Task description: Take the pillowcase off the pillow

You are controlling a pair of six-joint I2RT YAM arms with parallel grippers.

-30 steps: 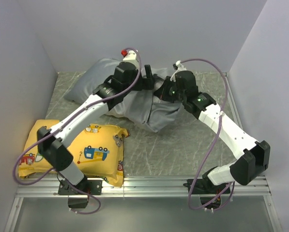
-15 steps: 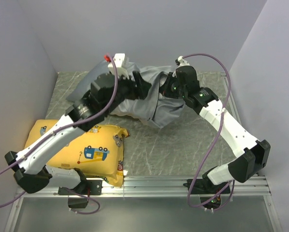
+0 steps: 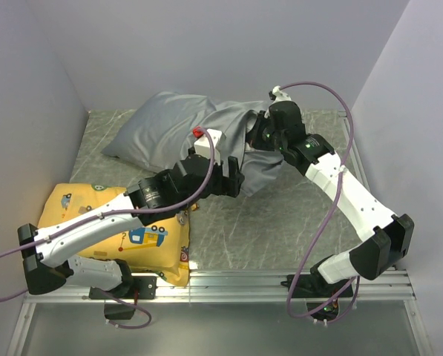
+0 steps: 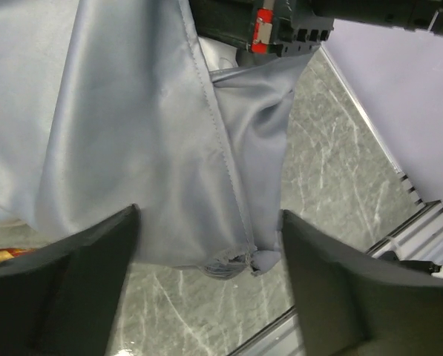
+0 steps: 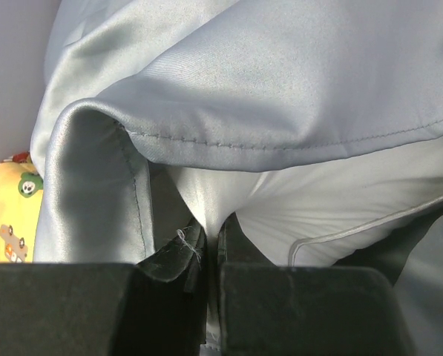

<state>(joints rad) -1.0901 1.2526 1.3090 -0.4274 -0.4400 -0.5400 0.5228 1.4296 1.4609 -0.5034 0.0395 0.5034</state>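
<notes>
The left tool (image 4: 208, 215) has drawn back, its jaws spread wide, the pillowcase (image 3: 162, 126) hem just ahead; the right tool (image 5: 210, 237) stays pinched on the white pillow inside.

- A grey marbled table (image 3: 280, 222) is seen, walled at left, far and right.
- The plump grey pillowcase (image 3: 158, 133) is laid across its far middle.
- A yellow cushion (image 3: 162, 245) is laid near left.
</notes>
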